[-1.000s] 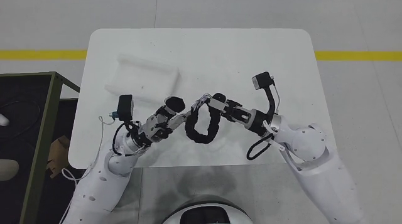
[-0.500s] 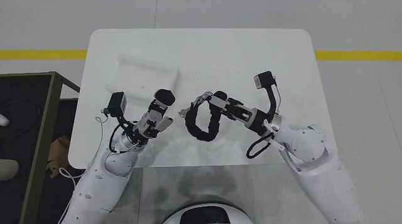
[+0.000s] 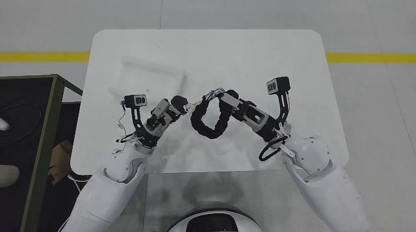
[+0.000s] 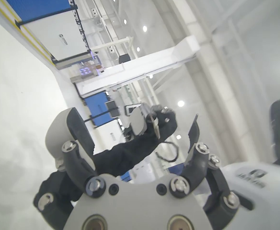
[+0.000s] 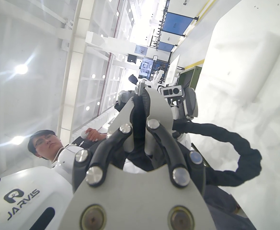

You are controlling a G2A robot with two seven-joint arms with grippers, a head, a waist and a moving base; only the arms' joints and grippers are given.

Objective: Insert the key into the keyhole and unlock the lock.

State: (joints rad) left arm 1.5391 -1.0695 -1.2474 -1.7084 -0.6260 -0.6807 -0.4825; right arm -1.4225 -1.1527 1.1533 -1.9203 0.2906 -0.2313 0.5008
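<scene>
A cable lock in a black fabric sleeve hangs as a loop over the white table. My right gripper is shut on the lock's head, holding it above the table. At that head, a silvery key on a thin wire ring sticks out. My left gripper is open just left of the loop's upper end, and its fingers stand wide apart, facing the lock head. Part of the black sleeve runs past the base of one finger.
A white foam tray lies at the table's back left, close behind the left gripper. A dark cart stands left of the table. The loop's lower end hangs well above the tabletop near the front middle.
The left gripper drew back to the left, then returned toward the lock with its wrist turned. The right gripper shifted slightly away from the front edge with the lock.
</scene>
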